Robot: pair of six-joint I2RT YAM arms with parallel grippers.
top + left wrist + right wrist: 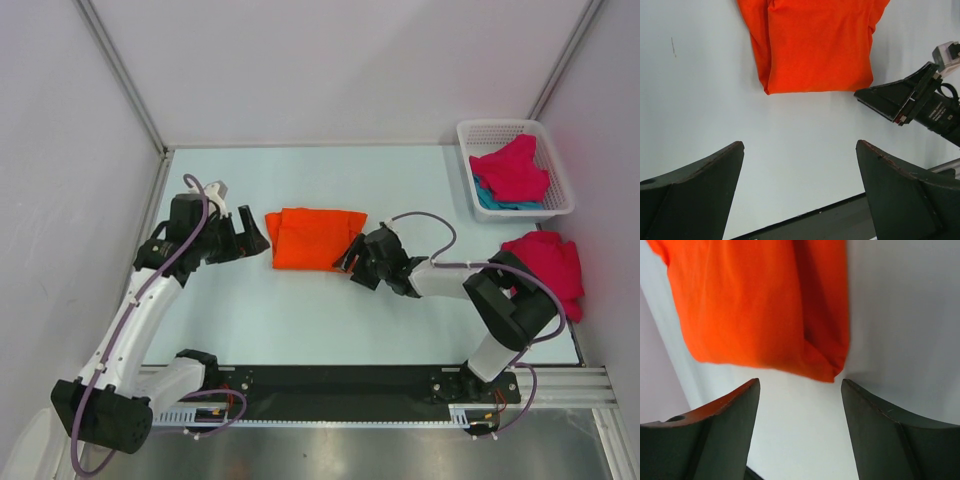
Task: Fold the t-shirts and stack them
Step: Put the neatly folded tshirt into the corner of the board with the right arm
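Note:
A folded orange t-shirt lies flat mid-table. My left gripper stands open just left of it, nothing between its fingers. At the shirt's near right corner my right gripper is open too, its jaws just short of the cloth and empty. A magenta-red t-shirt lies crumpled at the right edge of the table, beside the right arm. Another magenta-red t-shirt sits in the basket on top of a teal one.
The white mesh basket stands at the back right corner. Grey walls enclose the table on the left, back and right. A black rail with the arm bases runs along the near edge.

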